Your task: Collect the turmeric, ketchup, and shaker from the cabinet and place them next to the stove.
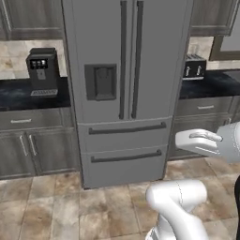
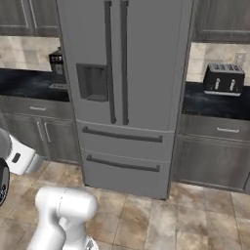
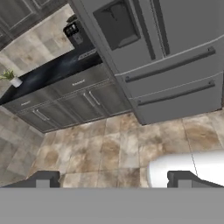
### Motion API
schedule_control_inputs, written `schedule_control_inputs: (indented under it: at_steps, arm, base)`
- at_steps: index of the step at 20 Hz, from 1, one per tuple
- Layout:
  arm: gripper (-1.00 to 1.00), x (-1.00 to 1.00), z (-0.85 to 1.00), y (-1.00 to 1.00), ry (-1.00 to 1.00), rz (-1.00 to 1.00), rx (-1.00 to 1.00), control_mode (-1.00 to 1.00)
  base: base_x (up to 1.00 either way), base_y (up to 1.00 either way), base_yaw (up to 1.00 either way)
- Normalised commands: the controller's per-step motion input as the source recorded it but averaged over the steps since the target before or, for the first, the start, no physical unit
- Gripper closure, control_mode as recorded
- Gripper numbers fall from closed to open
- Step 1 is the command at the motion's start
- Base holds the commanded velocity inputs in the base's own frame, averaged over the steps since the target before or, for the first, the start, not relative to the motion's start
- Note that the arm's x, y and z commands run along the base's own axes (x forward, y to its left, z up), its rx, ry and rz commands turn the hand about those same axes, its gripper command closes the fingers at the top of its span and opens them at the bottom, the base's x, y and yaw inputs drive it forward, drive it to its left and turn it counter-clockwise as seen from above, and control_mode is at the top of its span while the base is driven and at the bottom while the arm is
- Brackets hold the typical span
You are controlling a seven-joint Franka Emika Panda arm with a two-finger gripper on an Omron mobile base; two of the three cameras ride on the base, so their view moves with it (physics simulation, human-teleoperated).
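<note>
The turmeric, the ketchup, the shaker and the stove are out of view. In the hand view my gripper (image 3: 113,180) is open, its two dark fingertips (image 3: 43,179) far apart at the bottom with nothing between them, hanging over the tiled floor in front of a grey fridge (image 3: 166,52). Grey wall cabinets (image 1: 28,18) run along the top with their doors shut; I cannot tell which of them is the task's cabinet. My white arm (image 1: 206,140) reaches off to the right in the left base view.
The tall fridge (image 1: 124,89) stands straight ahead. Left of it a black counter (image 1: 18,93) carries a coffee machine (image 1: 43,70); to the right another counter bears a toaster (image 2: 223,78). Base cabinets (image 2: 215,156) flank the fridge. Tiled floor (image 1: 56,206) lies open before them.
</note>
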Motion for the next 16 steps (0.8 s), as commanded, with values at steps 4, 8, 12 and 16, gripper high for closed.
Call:
schedule_control_inputs:
  at_steps: [4, 8, 12, 16]
  arm:
    - [-1.00, 0.00, 0.00, 0.00, 0.00, 0.00, 0.00, 1.00]
    - [-1.00, 0.00, 0.00, 0.00, 0.00, 0.00, 0.00, 1.00]
    - [-1.00, 0.00, 0.00, 0.00, 0.00, 0.00, 0.00, 1.00]
    - [-1.00, 0.00, 0.00, 0.00, 0.00, 0.00, 0.00, 1.00]
  base:
    - [-0.22, 1.00, 0.00]
    - [-0.20, 1.00, 0.00]
    - [-0.14, 1.00, 0.00]
    - [-0.05, 1.00, 0.00]
